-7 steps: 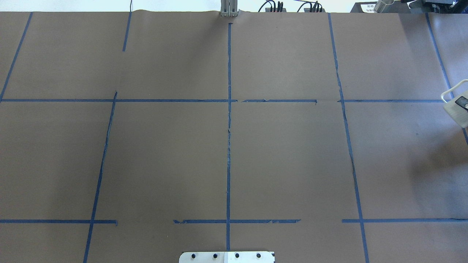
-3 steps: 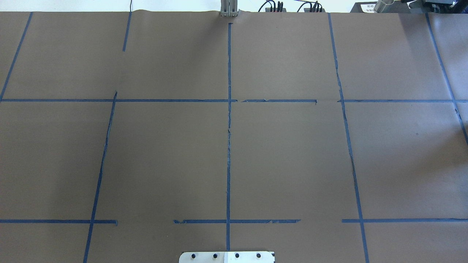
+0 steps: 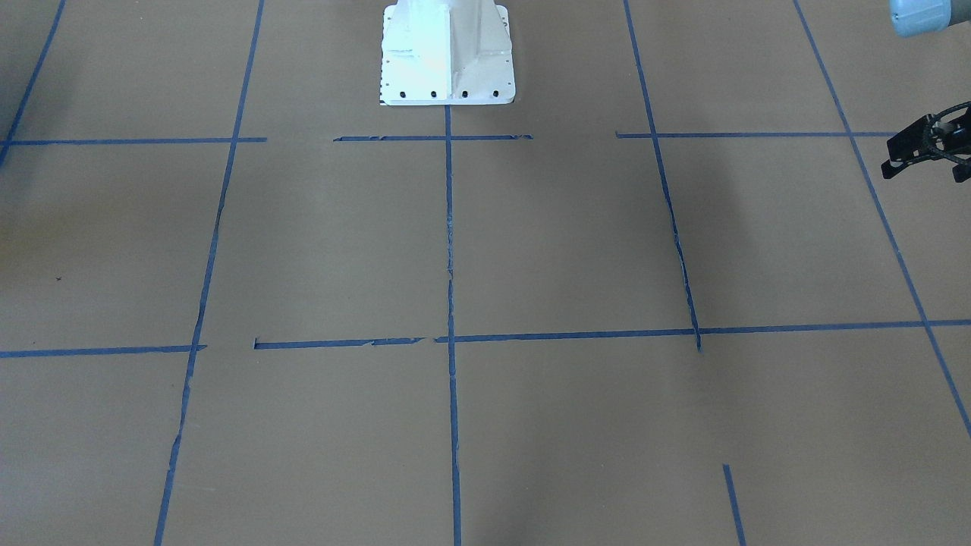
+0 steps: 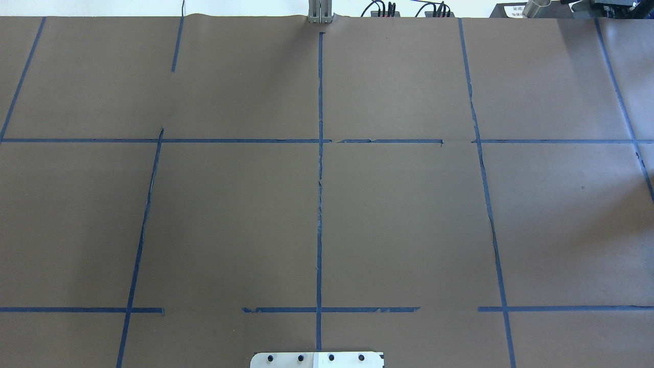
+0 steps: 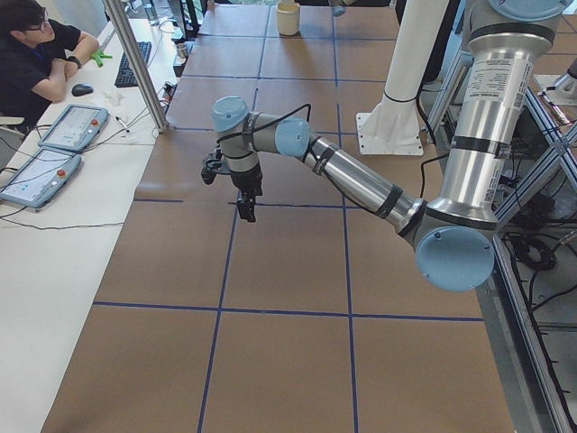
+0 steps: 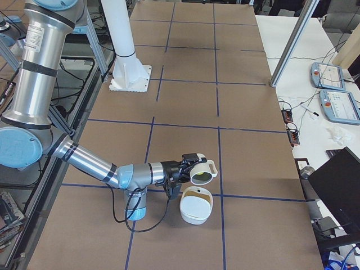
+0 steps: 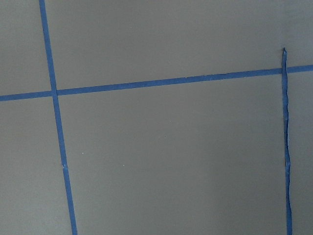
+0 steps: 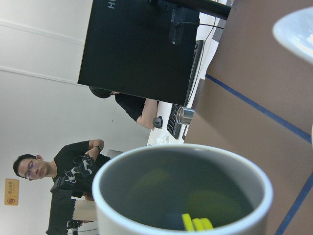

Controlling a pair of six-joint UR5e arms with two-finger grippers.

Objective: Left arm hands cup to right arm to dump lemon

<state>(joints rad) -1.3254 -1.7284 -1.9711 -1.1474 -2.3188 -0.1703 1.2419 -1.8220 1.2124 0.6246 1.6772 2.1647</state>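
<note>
The white cup [image 6: 203, 172] lies tipped on its side in the air, mouth toward the camera, at the tip of my right gripper [image 6: 188, 169], just above a white bowl [image 6: 194, 216]. In the right wrist view the cup's rim [image 8: 146, 161] fills the lower frame, with the yellow-green lemon [image 8: 195, 223] still inside it. The gripper's fingers do not show there. My left gripper [image 3: 929, 148] hangs over bare table at the view's right edge, nothing in it; it also shows in the exterior left view [image 5: 243, 194]. It is open.
Brown table with a blue tape grid [image 4: 320, 153]. The white robot base [image 3: 447, 53] stands at mid-table. The bowl's rim [image 8: 298, 29] shows near the cup. An operator [image 5: 36, 54] sits at a side desk with tablets [image 5: 54, 153]. A black monitor [image 6: 337, 185] stands past the right end.
In the overhead view the cup at the right edge a second ago has moved out of frame to the right. Nothing else there has moved.
</note>
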